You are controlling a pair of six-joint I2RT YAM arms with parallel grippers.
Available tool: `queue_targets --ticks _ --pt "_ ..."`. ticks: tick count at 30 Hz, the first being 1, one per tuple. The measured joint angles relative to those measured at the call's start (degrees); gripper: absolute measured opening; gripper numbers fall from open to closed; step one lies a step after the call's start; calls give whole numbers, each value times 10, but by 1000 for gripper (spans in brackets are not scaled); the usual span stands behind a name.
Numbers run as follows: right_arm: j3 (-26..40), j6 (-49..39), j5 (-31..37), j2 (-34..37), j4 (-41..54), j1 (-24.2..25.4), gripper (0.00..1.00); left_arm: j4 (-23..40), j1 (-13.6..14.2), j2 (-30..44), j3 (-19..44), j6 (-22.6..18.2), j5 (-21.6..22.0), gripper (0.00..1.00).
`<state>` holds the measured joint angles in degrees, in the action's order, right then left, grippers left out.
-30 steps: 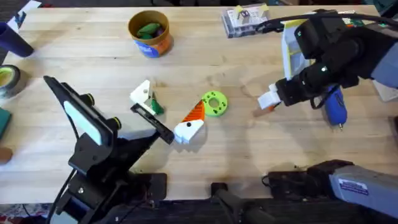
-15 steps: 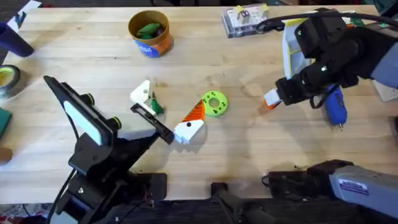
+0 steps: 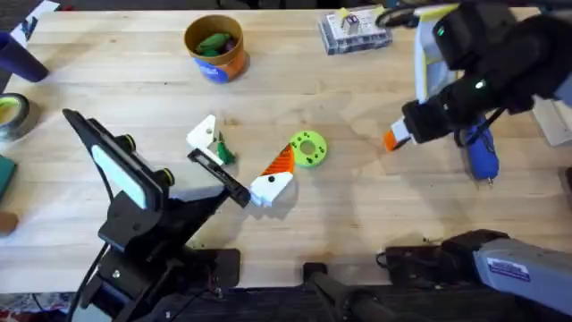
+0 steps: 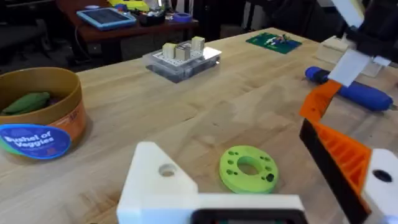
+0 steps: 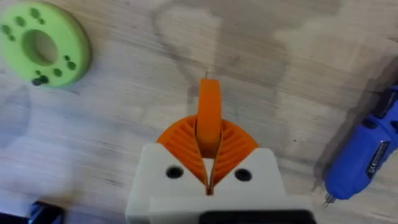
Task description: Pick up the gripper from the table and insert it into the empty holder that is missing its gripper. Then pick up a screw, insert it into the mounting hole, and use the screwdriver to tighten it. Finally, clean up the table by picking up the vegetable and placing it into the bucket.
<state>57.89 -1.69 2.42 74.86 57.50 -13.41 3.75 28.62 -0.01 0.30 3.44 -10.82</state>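
My right gripper [image 3: 409, 131] is shut on the gripper [image 3: 391, 139], a long orange finger held above the table right of centre. Its ribbed pads clamp that orange finger [image 5: 209, 109]. The empty holder [image 3: 204, 132], a white block, sits on my left arm's black bar. Across from it is the striped, white-tipped finger [image 3: 273, 175]. My left gripper [image 3: 239, 156] is open, with nothing between. The blue screwdriver [image 3: 481, 154] lies beside the right arm. The bucket [image 3: 215, 46] stands at the back, with the green vegetable [image 3: 213, 41] inside. I cannot make out a screw.
A green disc [image 3: 309, 148] lies at mid-table near the striped finger. A clear parts box [image 3: 356, 29] sits at the back right. A tape roll [image 3: 11, 116] and a dark blue object [image 3: 18, 55] are at the left edge.
My right gripper has closed on the orange finger. The white beside the orange finger still shows overhead. The left arm has not moved.
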Motion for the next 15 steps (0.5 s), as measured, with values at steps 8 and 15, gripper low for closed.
queue_targets --ticks 8,15 --pt "100 2 -115 -62 11 1 11 0 0 0 0 0 0 993" --pt "106 12 -271 -85 -40 1 11 0 0 0 0 0 0 993"
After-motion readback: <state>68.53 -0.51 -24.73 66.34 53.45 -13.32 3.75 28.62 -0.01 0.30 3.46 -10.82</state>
